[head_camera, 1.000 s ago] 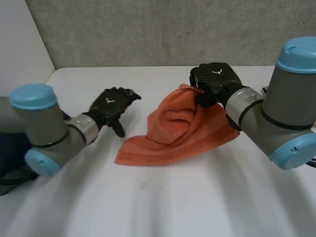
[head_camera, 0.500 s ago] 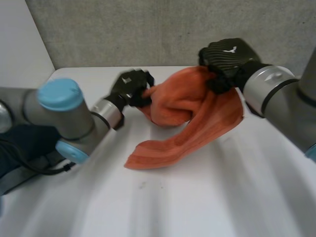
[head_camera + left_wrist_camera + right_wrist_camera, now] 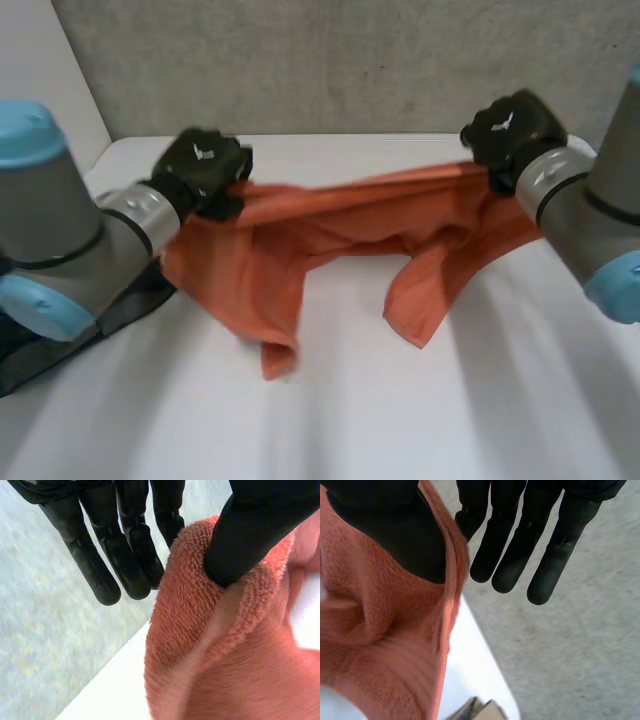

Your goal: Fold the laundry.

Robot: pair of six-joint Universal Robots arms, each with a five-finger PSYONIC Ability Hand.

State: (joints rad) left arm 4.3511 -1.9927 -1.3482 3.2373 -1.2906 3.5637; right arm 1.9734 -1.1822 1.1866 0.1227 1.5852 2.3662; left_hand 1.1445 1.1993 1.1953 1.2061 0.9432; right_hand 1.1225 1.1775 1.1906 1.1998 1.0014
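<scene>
Orange towel [image 3: 330, 235], one, stretched over the white counter [image 3: 400, 410]; left robot hand [image 3: 200, 165] and right robot hand [image 3: 510, 130] each clamped on an end, probably corners.

Carries grey rounded joints [image 3: 52, 225] capped in light blue. Ends in a black left hand [image 3: 203, 168] and right hand [image 3: 508, 128], each white-marked

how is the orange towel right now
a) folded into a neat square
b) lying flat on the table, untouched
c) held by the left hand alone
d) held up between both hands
d: in the head view the left hand pinches one end of the orange towel and the right hand the other, so it spans between them with its lower part hanging toward the table.
</scene>
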